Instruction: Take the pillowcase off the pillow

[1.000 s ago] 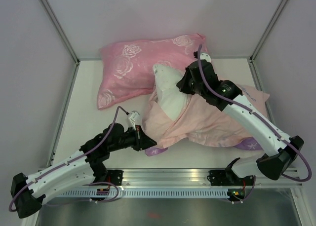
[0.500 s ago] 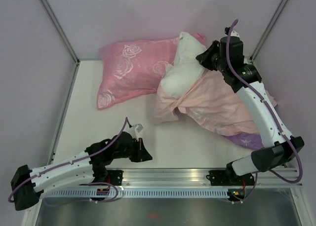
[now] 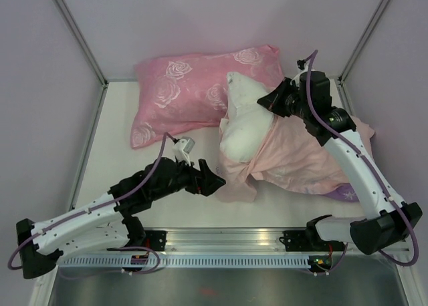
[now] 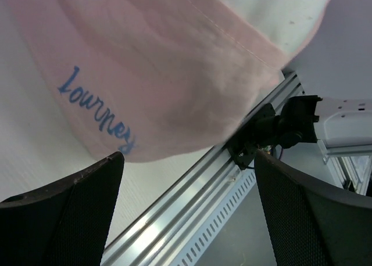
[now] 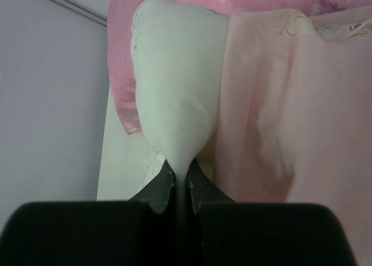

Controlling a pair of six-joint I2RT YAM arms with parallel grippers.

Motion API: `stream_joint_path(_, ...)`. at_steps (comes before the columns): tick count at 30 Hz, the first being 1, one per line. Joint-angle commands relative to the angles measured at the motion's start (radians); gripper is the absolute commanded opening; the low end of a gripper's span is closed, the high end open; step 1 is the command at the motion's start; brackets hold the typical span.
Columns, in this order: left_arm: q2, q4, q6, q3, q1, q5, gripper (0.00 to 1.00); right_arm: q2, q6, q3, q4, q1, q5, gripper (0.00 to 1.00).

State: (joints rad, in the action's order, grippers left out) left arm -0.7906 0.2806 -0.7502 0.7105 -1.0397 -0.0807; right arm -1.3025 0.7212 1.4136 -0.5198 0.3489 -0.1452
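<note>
Nearest the arm bases, the left gripper (image 3: 214, 182) (image 4: 187, 155) hovers well above the table (image 3: 114, 132) with its jaws spread wide and nothing between them. Its tip is just beside the near corner of the pillowcase (image 3: 294, 156) (image 4: 145, 63). In the left wrist view this corner hangs as a pale pink fold with the blue word "Journey" (image 4: 96, 112) on it, above the aluminium rail (image 3: 234, 239) (image 4: 192, 202) at the table's near edge. The pillowcase is bunched inside out across the right half of the table, draped under the right arm, and a purple edge shows at its near right end. Out of its open left end rises the pillow (image 3: 244, 119) (image 5: 174, 74), plain white, its lower part wrapped in the pink fabric and its upper part bare. Farther back, the right gripper (image 3: 262, 102) (image 5: 180, 176) is clamped tight on a pinched corner of the pillow, holding that end lifted. Behind and to the left, the pink rose-patterned pillow (image 3: 180, 92) (image 5: 122, 97) lies against the back wall, with the white pillow's raised tip overlapping its right end.
</note>
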Motion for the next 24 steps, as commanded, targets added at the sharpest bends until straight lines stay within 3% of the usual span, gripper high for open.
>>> stream_joint_path(1, -0.097, -0.145, 0.087, -0.006, -0.005, -0.039, 0.96, 0.068, 0.067, 0.013, 0.167, -0.004, -0.089, 0.00)
stream_joint_path(7, -0.240, -0.394, 0.107, -0.045, -0.006, 0.044, 0.96, 0.100, 0.156, 0.024, 0.210, -0.002, -0.132, 0.00)
stream_joint_path(8, -0.248, -0.427, 0.110, -0.064, -0.006, 0.070, 0.91, 0.103, 0.168, 0.027, 0.208, -0.002, -0.129, 0.00)
stream_joint_path(11, -0.272, -0.468, 0.084, -0.083, -0.006, 0.110, 0.57, 0.112, 0.175, 0.051, 0.201, -0.005, -0.094, 0.00)
stream_joint_path(12, -0.279, -0.459, 0.075, -0.089, -0.006, 0.114, 0.28, 0.112, 0.173, 0.062, 0.190, -0.005, -0.085, 0.00)
stream_joint_path(14, -0.280, -0.428, 0.014, -0.109, -0.006, 0.110, 0.02, 0.105, 0.172, 0.099, 0.175, -0.005, -0.056, 0.01)
stream_joint_path(19, -0.194, -0.561, -0.107, -0.342, -0.013, 0.090, 0.02, 0.086, 0.184, 0.153, 0.161, -0.013, 0.009, 0.00)
stream_joint_path(24, -0.145, -0.489, -0.202, -0.434, -0.055, 0.019, 0.02, 0.079, 0.236, 0.143, 0.213, -0.028, 0.023, 0.00)
